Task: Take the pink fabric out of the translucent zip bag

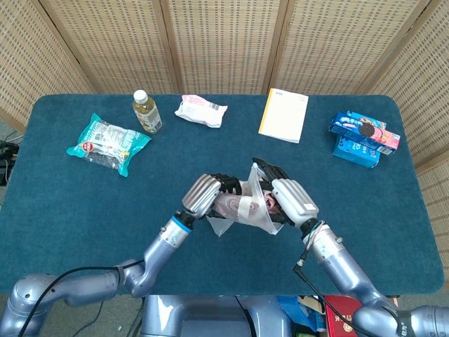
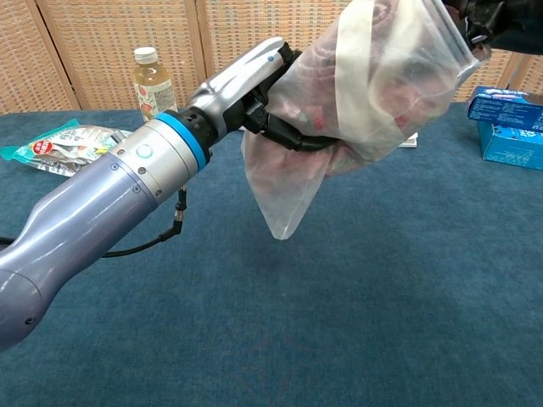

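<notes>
Above table, zip bag (image 2: 373, 93) w/ pink fabric (image 1: 231, 205) inside, prob. bunched.

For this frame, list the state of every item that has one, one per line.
translucent zip bag: held up off the table, mouth open
pink fabric: inside the bag
left hand: grips the bag from outside
right hand: at the bag's mouth, fingers in it
bottle: upright, capped
booklet: lying flat, closed

Woven rattan screen panels (image 1: 224, 42) behind; blue-carpeted table (image 1: 63, 203); even bright light.
</notes>
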Controlling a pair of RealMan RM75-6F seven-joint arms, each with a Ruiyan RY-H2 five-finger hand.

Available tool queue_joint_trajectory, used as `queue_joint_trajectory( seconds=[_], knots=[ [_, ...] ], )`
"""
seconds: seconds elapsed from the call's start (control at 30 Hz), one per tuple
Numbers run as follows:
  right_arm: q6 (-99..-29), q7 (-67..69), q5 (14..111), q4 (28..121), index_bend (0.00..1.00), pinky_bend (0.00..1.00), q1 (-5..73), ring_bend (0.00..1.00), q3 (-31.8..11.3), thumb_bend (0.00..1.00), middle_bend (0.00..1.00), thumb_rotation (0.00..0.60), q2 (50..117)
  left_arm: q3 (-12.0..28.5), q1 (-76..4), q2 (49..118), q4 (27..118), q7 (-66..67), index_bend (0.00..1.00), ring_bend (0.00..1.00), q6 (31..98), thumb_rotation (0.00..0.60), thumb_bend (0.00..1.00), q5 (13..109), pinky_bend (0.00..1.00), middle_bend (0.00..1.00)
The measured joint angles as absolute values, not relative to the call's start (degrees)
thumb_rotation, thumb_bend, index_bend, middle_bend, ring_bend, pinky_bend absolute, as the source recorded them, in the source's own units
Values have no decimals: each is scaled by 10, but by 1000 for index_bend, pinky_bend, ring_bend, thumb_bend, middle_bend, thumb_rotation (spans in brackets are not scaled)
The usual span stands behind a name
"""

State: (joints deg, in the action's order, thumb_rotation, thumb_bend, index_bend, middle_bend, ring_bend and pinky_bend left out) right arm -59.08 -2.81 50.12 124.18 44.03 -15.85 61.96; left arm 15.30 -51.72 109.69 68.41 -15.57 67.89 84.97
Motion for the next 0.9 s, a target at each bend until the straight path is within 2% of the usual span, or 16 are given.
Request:
queue_joint_trajectory(
  seconds=[0.17,0.27,0.33,0.4,0.5,0.77,0.83,0.9],
  knots=[
    [-590,-20,515,1237,773,0,434,0,-156,699,0,600,626,146,-515,1092,682,-153,526,321,680,600,305,854,436,317],
    [-589,-12,521,1231,775,0,432,0,-156,700,0,600,632,142,-511,1085,683,-149,435,239,680,600,304,855,384,252],
    [-588,-10,524,1227,777,0,431,0,-157,700,0,600,636,138,-508,1080,686,-145,334,146,681,600,304,856,305,172],
    [-586,-7,524,1223,777,0,430,0,-157,700,0,600,639,133,-505,1072,690,-140,278,97,681,600,304,857,233,130],
    [-579,1,523,1221,777,0,429,0,-156,700,0,600,641,126,-495,1059,700,-132,259,89,683,600,304,858,169,122],
    [-532,48,524,1190,777,0,425,0,-143,700,0,600,671,93,-448,1010,734,-123,248,76,704,600,304,858,132,92],
    [-521,55,525,1177,777,0,426,0,-138,700,0,600,682,79,-433,994,739,-122,192,23,708,600,300,860,43,27],
    [-512,59,528,1158,777,0,426,0,-131,700,0,600,695,66,-422,977,746,-118,124,0,706,600,295,859,2,0]
  ],
)
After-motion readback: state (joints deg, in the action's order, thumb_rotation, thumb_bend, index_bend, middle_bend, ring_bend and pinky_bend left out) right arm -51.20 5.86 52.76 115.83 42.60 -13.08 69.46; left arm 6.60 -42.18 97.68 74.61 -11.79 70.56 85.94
